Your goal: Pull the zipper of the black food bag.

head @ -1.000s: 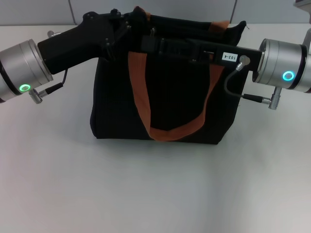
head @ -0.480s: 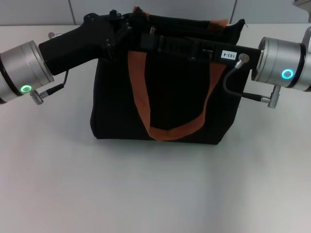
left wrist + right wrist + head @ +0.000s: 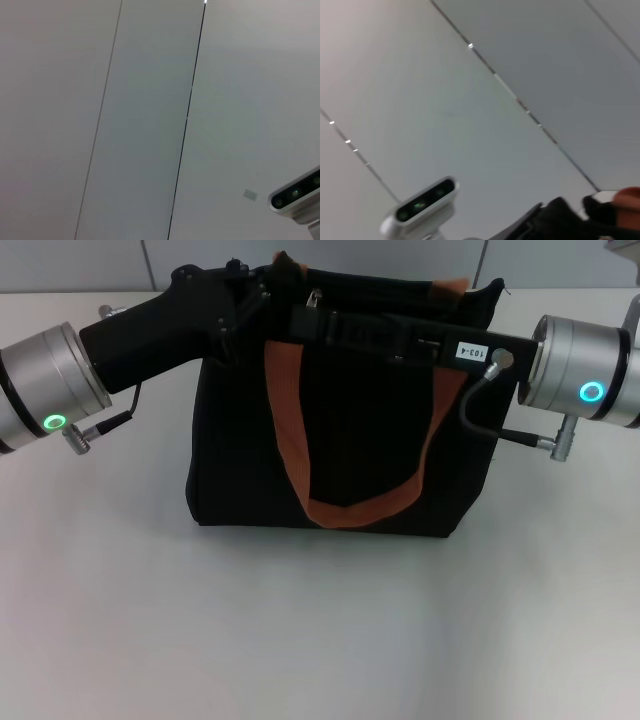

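i cannot tell whether my right gripper (image 3: 318, 312) has its fingers open or closed: its black tip sits at the upper left part of the boxy black fabric food bag (image 3: 345, 460), where a small silver metal zipper pull tab (image 3: 314, 300) glints right at the tip, along the bag's top edge. whether the tip is clamped on that tab or only touching it i cannot make out. from there the right gripper's long black body lies across the bag's upper front, with a small white label on it, and runs back to a silver wrist cylinder with a lit ring at the bag's right side.

my left gripper (image 3: 262, 285) is at the bag's upper left corner, black against black fabric, so i cannot tell how its fingers stand. its black body slants away to the left to a silver wrist with a green ring.

the bag stands upright on the white table (image 3: 320, 630), near its far side. one orange-brown webbing handle (image 3: 345, 505) hangs in a loop down the front; the tip of another shows at the top edge.

both wrist views show pale grey wall panels and a white camera bar; the right one also shows a bit of the black bag and its orange-brown handle at the lower right.
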Robot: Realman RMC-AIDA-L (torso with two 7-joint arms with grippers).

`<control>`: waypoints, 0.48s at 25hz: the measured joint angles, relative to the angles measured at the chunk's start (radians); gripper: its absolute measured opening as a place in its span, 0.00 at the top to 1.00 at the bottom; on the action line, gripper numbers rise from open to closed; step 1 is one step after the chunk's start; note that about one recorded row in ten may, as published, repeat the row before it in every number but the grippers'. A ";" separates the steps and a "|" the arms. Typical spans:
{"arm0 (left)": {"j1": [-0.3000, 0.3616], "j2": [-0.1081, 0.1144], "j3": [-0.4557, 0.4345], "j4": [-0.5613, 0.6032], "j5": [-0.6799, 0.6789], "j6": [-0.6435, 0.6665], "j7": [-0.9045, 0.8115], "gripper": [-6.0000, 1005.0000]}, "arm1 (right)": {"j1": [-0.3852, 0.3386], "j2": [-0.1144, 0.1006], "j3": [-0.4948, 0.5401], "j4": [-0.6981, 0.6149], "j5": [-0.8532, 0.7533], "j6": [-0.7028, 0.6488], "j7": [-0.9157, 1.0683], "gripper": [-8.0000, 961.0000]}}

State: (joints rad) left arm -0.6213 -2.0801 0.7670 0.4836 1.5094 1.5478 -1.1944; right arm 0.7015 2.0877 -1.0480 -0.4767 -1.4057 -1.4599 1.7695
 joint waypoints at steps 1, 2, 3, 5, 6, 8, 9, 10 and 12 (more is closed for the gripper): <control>0.000 0.000 0.000 -0.002 0.000 -0.001 0.001 0.98 | 0.000 0.000 -0.001 0.001 0.000 0.011 0.000 0.15; 0.000 0.000 0.000 -0.002 0.000 -0.002 0.002 0.98 | 0.001 0.000 -0.004 0.002 0.001 0.023 0.000 0.15; 0.000 0.000 0.000 -0.002 0.000 -0.003 0.002 0.98 | 0.001 0.000 -0.004 0.002 0.001 0.023 0.000 0.15; 0.000 0.000 0.000 -0.002 -0.001 -0.004 0.002 0.98 | 0.003 0.001 -0.005 0.003 0.002 0.026 0.000 0.16; 0.000 0.000 0.000 -0.002 -0.002 -0.004 0.002 0.98 | 0.004 0.001 -0.005 0.003 0.003 0.027 0.000 0.16; 0.000 0.000 0.000 -0.002 -0.003 -0.004 0.002 0.98 | 0.005 0.001 -0.005 0.005 0.006 0.027 0.000 0.16; 0.000 0.000 0.000 -0.002 -0.003 -0.004 0.002 0.98 | 0.006 0.001 -0.004 0.006 0.008 0.028 -0.001 0.16; 0.000 0.000 0.000 -0.002 -0.004 -0.004 0.002 0.98 | 0.006 0.002 -0.003 0.007 0.008 0.028 -0.001 0.17; 0.000 0.000 0.000 -0.002 -0.004 -0.004 0.003 0.98 | 0.006 0.002 0.001 0.009 0.009 0.028 -0.002 0.17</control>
State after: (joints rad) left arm -0.6212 -2.0800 0.7669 0.4813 1.5053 1.5441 -1.1919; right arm 0.7073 2.0894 -1.0472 -0.4675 -1.3969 -1.4320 1.7675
